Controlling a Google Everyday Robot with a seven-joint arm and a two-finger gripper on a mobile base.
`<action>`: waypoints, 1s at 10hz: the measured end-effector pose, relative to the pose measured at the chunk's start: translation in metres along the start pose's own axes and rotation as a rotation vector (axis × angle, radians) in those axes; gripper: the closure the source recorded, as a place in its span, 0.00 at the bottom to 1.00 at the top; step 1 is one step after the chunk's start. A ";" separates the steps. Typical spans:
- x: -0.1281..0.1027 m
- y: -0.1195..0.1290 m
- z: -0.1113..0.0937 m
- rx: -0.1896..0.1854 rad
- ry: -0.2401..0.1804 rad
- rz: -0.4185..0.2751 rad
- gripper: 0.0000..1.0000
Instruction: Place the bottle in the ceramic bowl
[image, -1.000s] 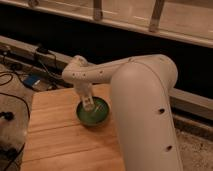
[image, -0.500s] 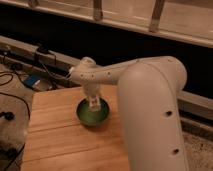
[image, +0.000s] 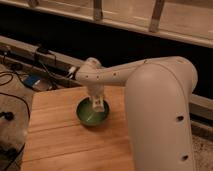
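The green ceramic bowl (image: 91, 114) sits on the wooden table (image: 65, 140), near its far middle. My gripper (image: 98, 105) hangs from the white arm and reaches down into the bowl's far right part. A small pale shape shows at the gripper inside the bowl; I cannot tell whether it is the bottle or part of the gripper. The bottle is not clearly visible anywhere else.
The large white arm body (image: 160, 115) covers the right side of the table. Dark cables (image: 15, 80) and a blue box (image: 31, 81) lie on the floor to the left. A dark wall with a rail runs behind the table.
The arm's wrist has shifted a little to the right and the gripper has stayed low over the bowl. The bowl has not moved.
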 end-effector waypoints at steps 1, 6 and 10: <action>0.000 0.000 0.000 0.001 0.000 0.000 0.73; 0.000 0.002 0.000 0.002 0.001 -0.004 0.24; 0.000 0.001 0.000 0.003 0.001 -0.003 0.20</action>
